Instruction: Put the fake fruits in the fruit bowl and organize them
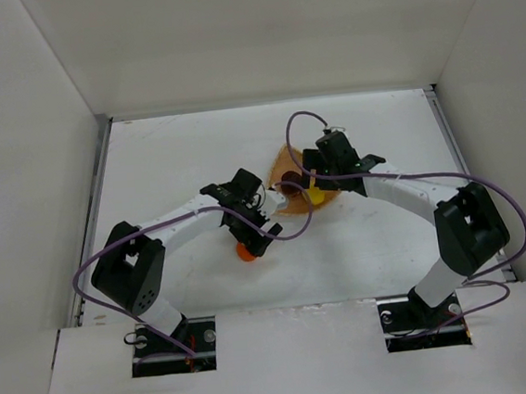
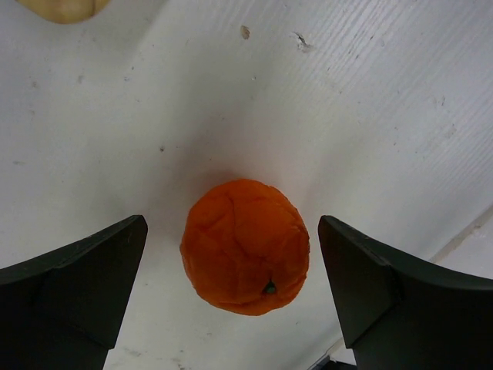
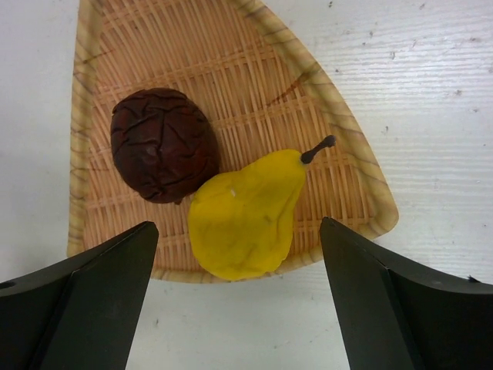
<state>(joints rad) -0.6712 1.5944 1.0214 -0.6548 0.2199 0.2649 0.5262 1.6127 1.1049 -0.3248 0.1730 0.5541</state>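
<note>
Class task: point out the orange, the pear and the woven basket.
orange (image 2: 245, 247), left wrist view, middle of its peel.
pear (image 3: 243, 216), right wrist view, its wide yellow body.
woven basket (image 3: 331, 108), right wrist view, its right rim.

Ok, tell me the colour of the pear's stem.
Dark brown stem on the yellow pear; clearest in the right wrist view.

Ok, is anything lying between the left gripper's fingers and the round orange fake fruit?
No. In the left wrist view the open fingers flank the round orange fake fruit, with only bare white table in both gaps.
</note>
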